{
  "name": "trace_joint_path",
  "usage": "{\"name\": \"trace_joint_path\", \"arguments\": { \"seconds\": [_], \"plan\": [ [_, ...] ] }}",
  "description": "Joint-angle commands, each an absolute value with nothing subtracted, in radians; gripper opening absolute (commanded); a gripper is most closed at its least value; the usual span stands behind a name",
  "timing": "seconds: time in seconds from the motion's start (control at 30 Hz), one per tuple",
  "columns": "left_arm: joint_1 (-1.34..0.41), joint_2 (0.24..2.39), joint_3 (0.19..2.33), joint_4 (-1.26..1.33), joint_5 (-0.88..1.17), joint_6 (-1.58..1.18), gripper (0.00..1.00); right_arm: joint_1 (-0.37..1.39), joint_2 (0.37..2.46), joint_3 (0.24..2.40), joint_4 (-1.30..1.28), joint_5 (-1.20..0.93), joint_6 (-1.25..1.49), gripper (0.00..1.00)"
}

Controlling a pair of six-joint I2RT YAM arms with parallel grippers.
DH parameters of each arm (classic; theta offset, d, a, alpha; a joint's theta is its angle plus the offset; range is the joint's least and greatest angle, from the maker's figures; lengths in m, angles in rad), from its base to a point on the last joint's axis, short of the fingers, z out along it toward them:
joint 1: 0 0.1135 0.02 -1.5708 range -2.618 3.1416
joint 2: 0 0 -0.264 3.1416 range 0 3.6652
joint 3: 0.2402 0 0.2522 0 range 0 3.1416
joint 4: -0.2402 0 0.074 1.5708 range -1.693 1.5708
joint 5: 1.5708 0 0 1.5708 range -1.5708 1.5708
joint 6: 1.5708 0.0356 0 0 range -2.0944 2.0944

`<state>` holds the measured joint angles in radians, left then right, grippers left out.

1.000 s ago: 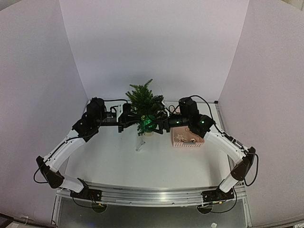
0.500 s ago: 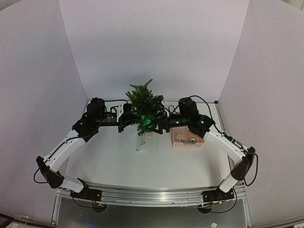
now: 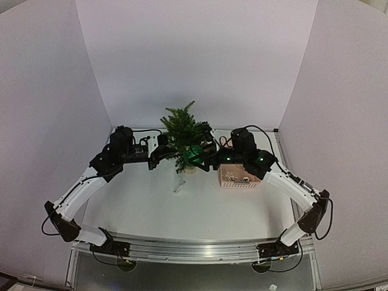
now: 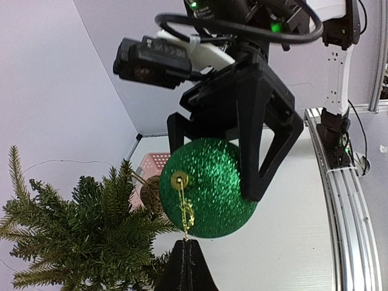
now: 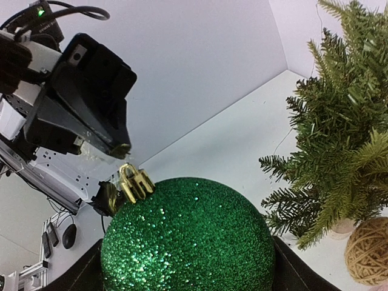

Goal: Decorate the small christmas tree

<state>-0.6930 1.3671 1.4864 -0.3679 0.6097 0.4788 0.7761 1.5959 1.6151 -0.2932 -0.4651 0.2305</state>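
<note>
Since a second ago the right arm has swung a little outward at the elbow and carried its load a touch up and toward 1 o'clock, while the left arm has nudged in and pinched shut. The small christmas tree (image 3: 183, 130) stands upright at 12 o'clock on the white table (image 3: 151, 206), well forward of the back wall, and as far as I can see its branches are bare; nothing hangs on them yet. At about 5 o'clock from its crown, just in front of the lower branches, is a green glitter bauble (image 3: 194, 155). The right gripper (image 4: 215, 176) has it clamped, jaws spread wide around its middle. The left gripper (image 4: 187, 254) meets it from the other side, fingertips closed tight on the gold hanging loop (image 4: 183, 209) that runs from the bauble's cap. To me this looks like readying the loop for a branch: the bauble is fetched and held, the hanging itself is not yet done. At 4 o'clock from the tree's base sits a pink basket (image 3: 239, 179) with a ball of twine (image 5: 367, 251) by it, so more decorating likely remains. A small pale object (image 3: 179, 185) lies on the table at 6 o'clock from the tree; I cannot tell what it is.
</note>
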Motion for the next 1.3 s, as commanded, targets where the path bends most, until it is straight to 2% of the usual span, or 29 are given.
{"name": "trace_joint_path", "arguments": {
  "seconds": [0.0,0.4,0.57,0.63,0.73,0.83,1.07,1.27],
  "plan": [
    [-0.689,1.334,1.535,-0.398,0.568,0.532,0.00,0.784,1.525,1.599,-0.270,-0.415,0.195,0.41],
    [-0.689,1.326,1.519,-0.395,0.624,0.593,0.01,0.784,1.560,1.627,-0.268,-0.484,0.216,0.40],
    [-0.689,1.332,1.530,-0.356,0.648,0.604,0.30,0.784,1.577,1.640,-0.271,-0.522,0.224,0.40],
    [-0.689,1.338,1.543,-0.350,0.659,0.609,0.37,0.784,1.585,1.642,-0.271,-0.526,0.228,0.40],
    [-0.690,1.350,1.574,-0.356,0.695,0.610,0.42,0.784,1.597,1.646,-0.272,-0.531,0.232,0.39],
    [-0.690,1.379,1.617,-0.382,0.721,0.550,0.44,0.784,1.606,1.652,-0.272,-0.539,0.232,0.39],
    [-0.692,1.430,1.676,-0.503,0.774,0.458,0.40,0.784,1.620,1.660,-0.272,-0.544,0.232,0.38],
    [-0.692,1.487,1.745,-0.486,0.723,0.395,0.46,0.785,1.624,1.669,-0.273,-0.556,0.230,0.38]
  ]
}}
